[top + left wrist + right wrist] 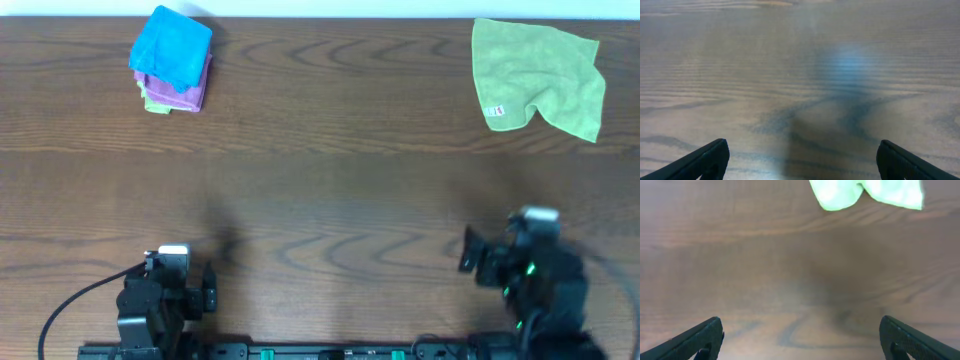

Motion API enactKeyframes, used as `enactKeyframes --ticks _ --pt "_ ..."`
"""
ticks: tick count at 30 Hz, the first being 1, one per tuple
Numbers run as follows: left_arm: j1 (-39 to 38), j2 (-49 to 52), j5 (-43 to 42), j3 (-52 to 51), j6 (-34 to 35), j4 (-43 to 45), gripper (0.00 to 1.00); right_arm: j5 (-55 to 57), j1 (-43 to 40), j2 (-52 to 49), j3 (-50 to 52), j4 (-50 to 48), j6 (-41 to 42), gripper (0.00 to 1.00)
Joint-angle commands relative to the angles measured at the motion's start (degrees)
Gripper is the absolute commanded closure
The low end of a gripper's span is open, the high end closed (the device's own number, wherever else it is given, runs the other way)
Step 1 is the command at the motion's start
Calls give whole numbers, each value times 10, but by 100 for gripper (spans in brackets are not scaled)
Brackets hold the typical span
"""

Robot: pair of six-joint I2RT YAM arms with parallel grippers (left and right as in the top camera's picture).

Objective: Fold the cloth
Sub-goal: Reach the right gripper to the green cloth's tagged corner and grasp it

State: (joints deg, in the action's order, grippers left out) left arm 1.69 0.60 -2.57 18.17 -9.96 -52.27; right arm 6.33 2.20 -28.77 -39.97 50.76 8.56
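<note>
Your left gripper [802,152] and right gripper [800,330] are wide open, holding nothing. The cloth [535,75] lies crumpled well past the right gripper. Pinch a bunched bit and it may fold crooked.

The bench [320,200] was dark brown with a visible wood grain. A straight seam [320,151] ran across its width. A pale strip [300,8] bordered the far edge. A soft bluish-white glare [852,62] lay on the surface.
</note>
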Motion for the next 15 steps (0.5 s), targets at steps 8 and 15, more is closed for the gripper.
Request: enactKeyframes --ticks 8,15 --pt "-2 -3 6 -2 -8 -7 5 46 -60 -362 -353 66 8 1" --pt "-2 -3 6 -2 -8 -7 5 72 -87 -546 -473 52 14 1"
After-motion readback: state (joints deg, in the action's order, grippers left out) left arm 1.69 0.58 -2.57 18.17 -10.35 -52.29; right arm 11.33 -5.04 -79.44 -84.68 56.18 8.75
